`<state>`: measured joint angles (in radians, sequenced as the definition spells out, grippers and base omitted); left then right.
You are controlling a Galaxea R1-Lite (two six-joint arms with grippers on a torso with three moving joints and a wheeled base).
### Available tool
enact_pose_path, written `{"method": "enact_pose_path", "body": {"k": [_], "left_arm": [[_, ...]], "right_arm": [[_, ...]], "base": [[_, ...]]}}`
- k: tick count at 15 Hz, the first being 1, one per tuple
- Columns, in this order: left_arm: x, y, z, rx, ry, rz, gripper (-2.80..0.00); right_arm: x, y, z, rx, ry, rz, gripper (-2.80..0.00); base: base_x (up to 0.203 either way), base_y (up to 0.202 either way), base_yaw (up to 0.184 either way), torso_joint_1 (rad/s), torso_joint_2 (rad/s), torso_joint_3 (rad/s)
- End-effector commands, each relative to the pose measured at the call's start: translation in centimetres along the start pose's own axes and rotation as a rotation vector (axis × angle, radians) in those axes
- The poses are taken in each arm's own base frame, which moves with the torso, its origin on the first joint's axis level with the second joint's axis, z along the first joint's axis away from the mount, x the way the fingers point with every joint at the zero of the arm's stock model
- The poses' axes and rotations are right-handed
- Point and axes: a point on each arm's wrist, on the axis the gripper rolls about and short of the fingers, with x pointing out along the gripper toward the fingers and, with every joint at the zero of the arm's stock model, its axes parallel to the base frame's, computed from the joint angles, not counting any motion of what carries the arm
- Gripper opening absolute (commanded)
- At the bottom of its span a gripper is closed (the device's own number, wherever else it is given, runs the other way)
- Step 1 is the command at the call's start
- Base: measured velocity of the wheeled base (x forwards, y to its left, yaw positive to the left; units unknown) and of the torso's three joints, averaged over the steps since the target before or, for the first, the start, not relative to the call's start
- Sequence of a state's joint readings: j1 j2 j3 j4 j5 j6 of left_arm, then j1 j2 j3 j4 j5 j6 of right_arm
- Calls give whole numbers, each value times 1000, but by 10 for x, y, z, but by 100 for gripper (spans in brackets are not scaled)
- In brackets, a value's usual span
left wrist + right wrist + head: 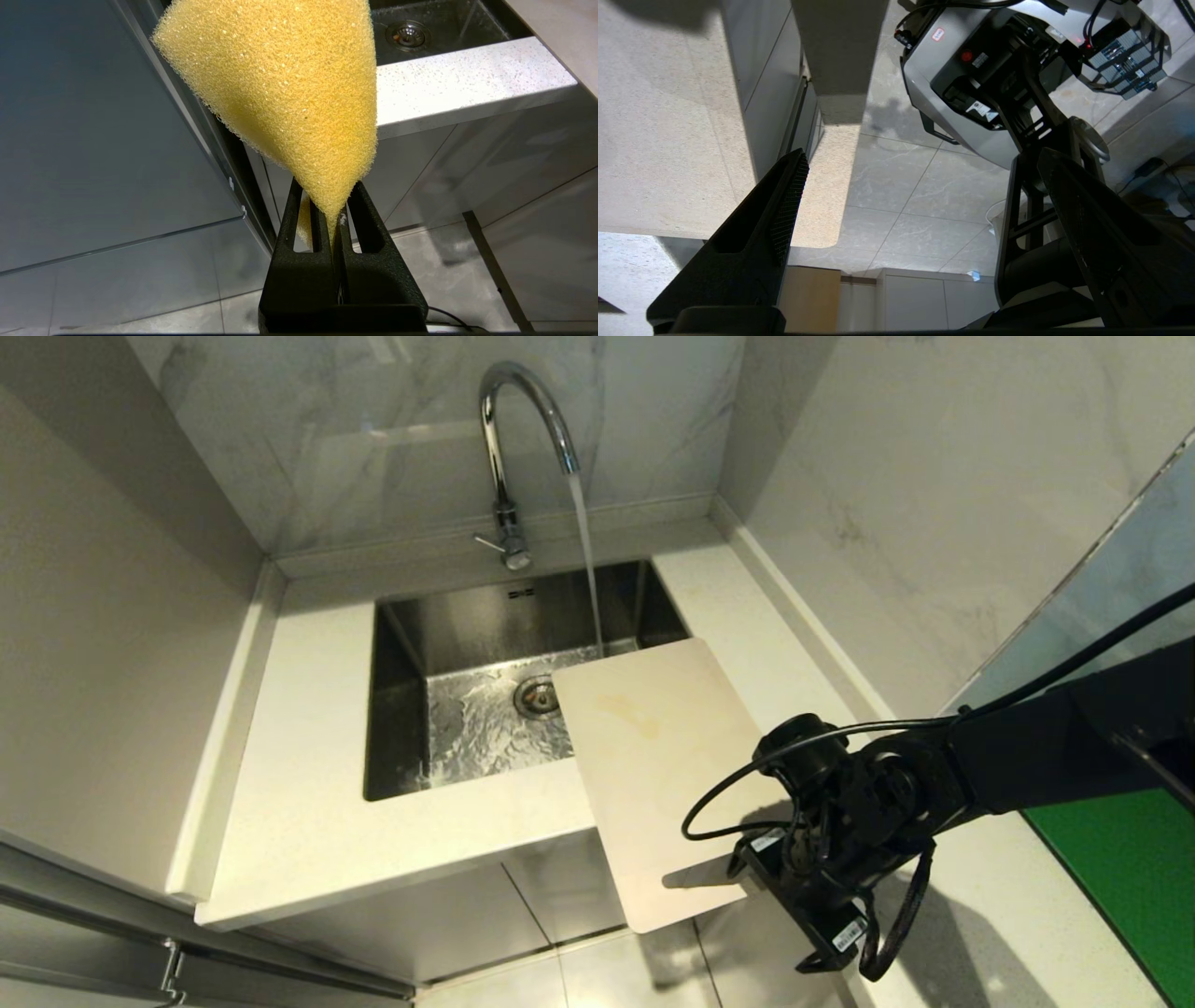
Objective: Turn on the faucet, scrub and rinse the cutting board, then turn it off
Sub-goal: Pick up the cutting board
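A: Since the scrubbing has not begun, why does the left hand stay raised beside the cupboard fronts; what does it carry?

B: It is pinched tight on a yellow sponge, the foam squeezed thin between the fingers; I judge it waits there, ready to scrub; it does not show in the head view.

A: And the right hand?

B: Spread to its widest, gripping nothing; it sits at the near end of the cutting board, where the board juts past the desk edge; whether a finger touches the board I cannot tell; that overhang probably lets a finger slide under for a grip.

A: Why is the board laid so?

B: Its far corner reaches over the sink, just beside the stream; a short push would likely bring it under the water.

A: So the faucet is on?

B: Yes; water falls from the spout into the basin, at the back against the marble wall.
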<state>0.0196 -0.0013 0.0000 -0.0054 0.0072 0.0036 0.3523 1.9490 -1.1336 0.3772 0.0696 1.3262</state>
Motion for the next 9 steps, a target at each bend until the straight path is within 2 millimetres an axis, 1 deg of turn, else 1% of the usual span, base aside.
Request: {"method": "enact_pose_path", "body": {"k": [1,9], "left_arm": [[0,0,0,-1,-3,1,-280],[0,0,0,-1,-3,1,-280]], "right_arm": [[1,5,1,3,-1,9,0],[15,7,3,8,7,-22,0]], "base": [[0,0,0,0,0,0],[0,0,0,0,0,0]]}}
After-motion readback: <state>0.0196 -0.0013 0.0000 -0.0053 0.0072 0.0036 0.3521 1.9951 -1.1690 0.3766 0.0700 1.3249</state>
